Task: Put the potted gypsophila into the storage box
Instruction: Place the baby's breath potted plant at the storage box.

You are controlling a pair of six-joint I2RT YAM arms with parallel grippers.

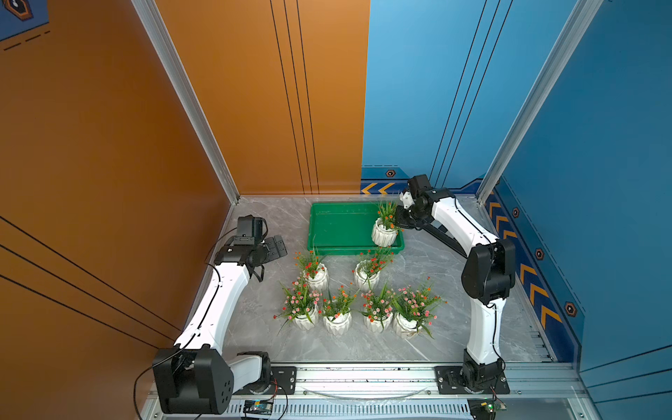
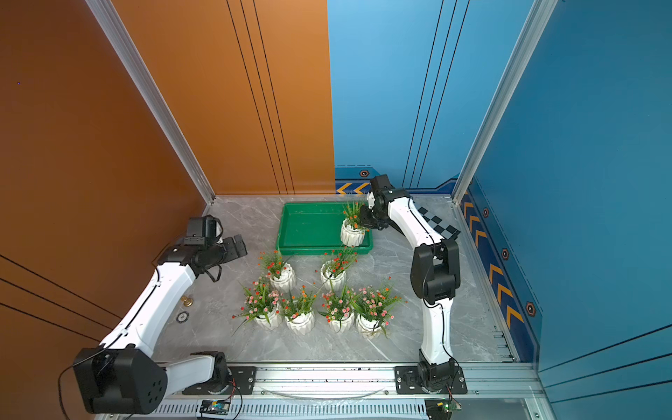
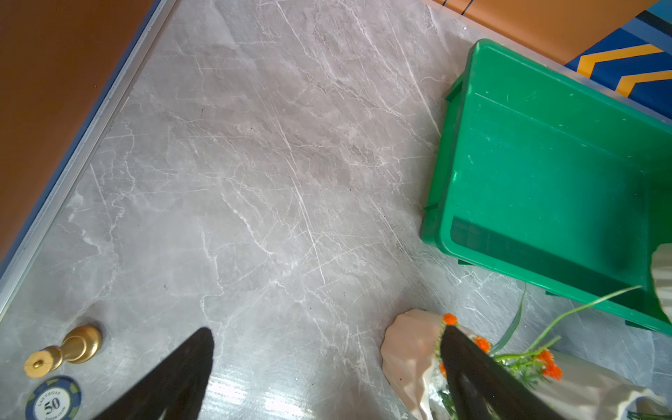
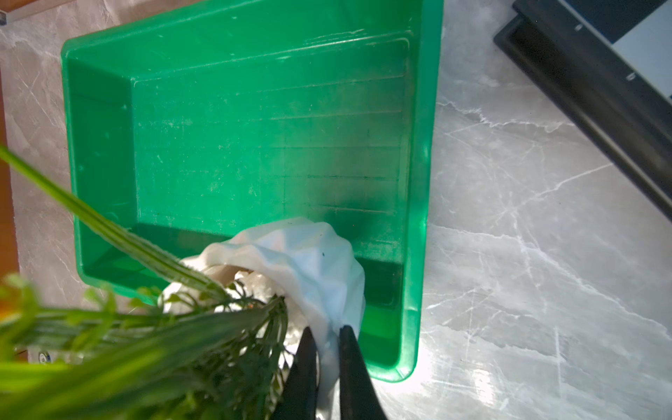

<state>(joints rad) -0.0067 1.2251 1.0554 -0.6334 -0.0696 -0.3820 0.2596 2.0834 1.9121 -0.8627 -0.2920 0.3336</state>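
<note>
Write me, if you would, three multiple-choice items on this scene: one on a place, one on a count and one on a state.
1. Where is the pot that the right gripper grips?
A. At the storage box's near right-hand corner
B. Beside the left arm's base
C. Against the orange wall

2. How many potted gypsophila stand on the table outside the box?
A. Four
B. Six
C. Eight

3. How are the jaws of the left gripper?
A. Open and empty
B. Shut on a pot
C. Shut on the box's rim

Key:
1 A: both top views show it at that corner, with the jaws clamped on its rim.
2 B: two stand by the box and four in the nearer row.
3 A: the left wrist view shows the jaws wide apart with nothing between them.
</note>
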